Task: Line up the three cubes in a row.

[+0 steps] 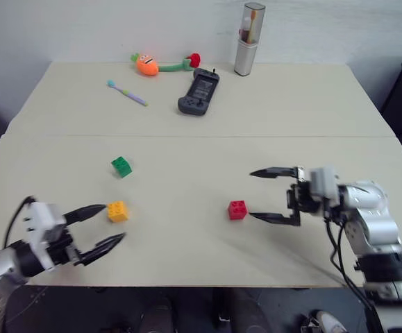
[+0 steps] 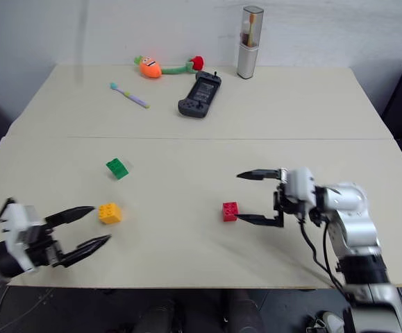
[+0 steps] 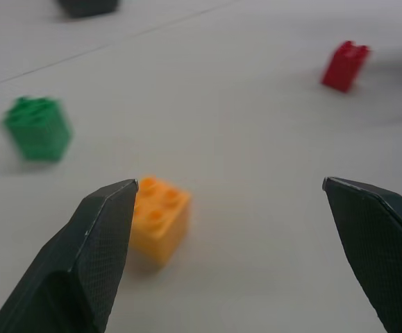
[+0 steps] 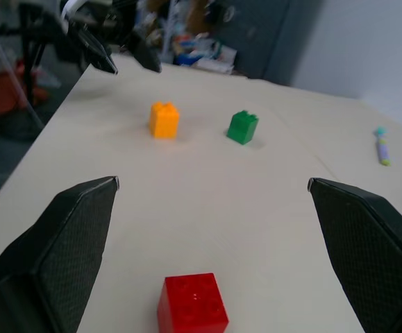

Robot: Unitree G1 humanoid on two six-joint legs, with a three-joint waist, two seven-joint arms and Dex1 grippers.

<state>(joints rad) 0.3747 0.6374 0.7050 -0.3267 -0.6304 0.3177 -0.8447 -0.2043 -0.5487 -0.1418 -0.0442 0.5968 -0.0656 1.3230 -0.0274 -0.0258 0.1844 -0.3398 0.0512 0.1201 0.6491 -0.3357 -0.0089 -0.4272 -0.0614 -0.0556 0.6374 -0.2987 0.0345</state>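
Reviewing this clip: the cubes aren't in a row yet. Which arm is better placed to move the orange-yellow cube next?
Probably the left. The open left gripper sits right beside the orange-yellow cube, while the open right gripper is across the table by the red cube.

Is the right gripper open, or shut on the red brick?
Open. The right gripper has its fingers spread wide, and the red brick sits free on the table just beyond their tips, untouched.

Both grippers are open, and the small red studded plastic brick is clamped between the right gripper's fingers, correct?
Not clamped. The small red studded plastic brick sits free on the table, just beyond the open right gripper's fingertips and touching neither, as the right wrist view shows. The left gripper is open too.
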